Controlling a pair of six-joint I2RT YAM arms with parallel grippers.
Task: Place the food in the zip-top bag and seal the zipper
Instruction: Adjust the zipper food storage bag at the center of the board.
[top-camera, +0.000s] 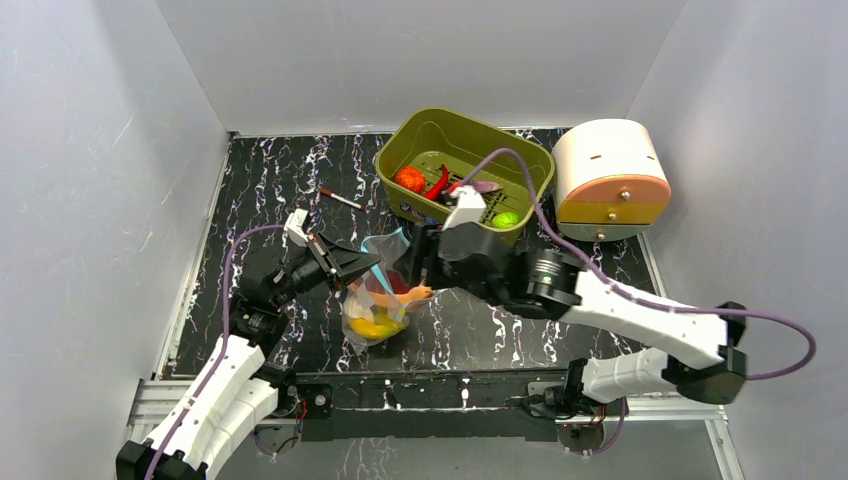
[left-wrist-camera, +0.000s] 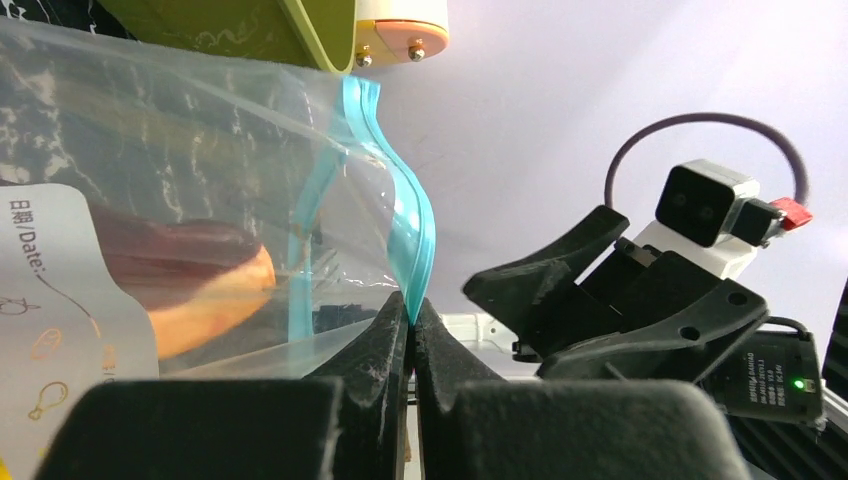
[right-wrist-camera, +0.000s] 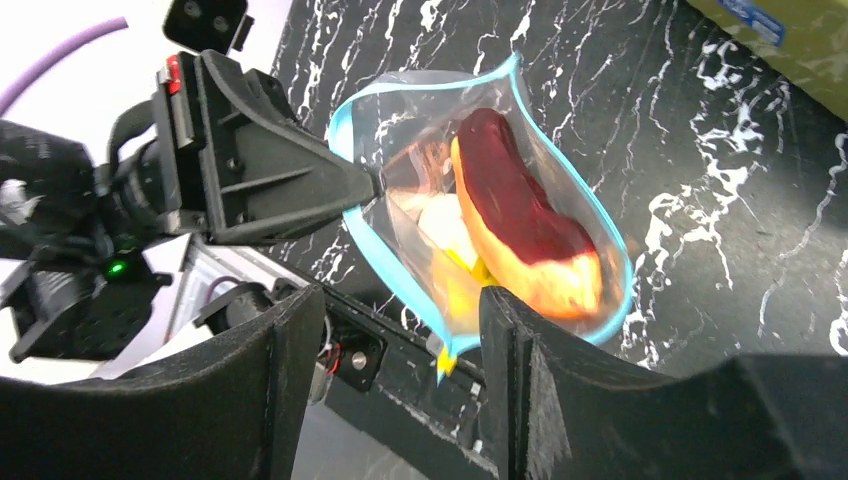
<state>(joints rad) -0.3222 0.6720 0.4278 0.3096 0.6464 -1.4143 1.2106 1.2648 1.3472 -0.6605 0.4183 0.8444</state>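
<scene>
The clear zip-top bag (top-camera: 377, 300) hangs in mid-table with its mouth open, and its teal zipper (right-wrist-camera: 400, 285) forms a loop. My left gripper (top-camera: 366, 262) is shut on the zipper strip (left-wrist-camera: 412, 250) at one side of the mouth. Inside the bag lie a yellow banana (top-camera: 375, 326) and an orange and dark red piece (right-wrist-camera: 520, 225). My right gripper (right-wrist-camera: 395, 375) is open and empty just above the mouth, and neither finger (right-wrist-camera: 510, 370) touches the zipper rim. A tomato (top-camera: 409, 179), chili (top-camera: 438, 182), eggplant (top-camera: 486, 186) and green fruit (top-camera: 505, 219) are in the tub.
The olive-green tub (top-camera: 430, 130) stands at the back, right behind my right wrist. A white and orange round container (top-camera: 610, 175) sits at the back right. A thin red-tipped stick (top-camera: 340, 198) lies left of the tub. White walls enclose the black marbled table (top-camera: 260, 190).
</scene>
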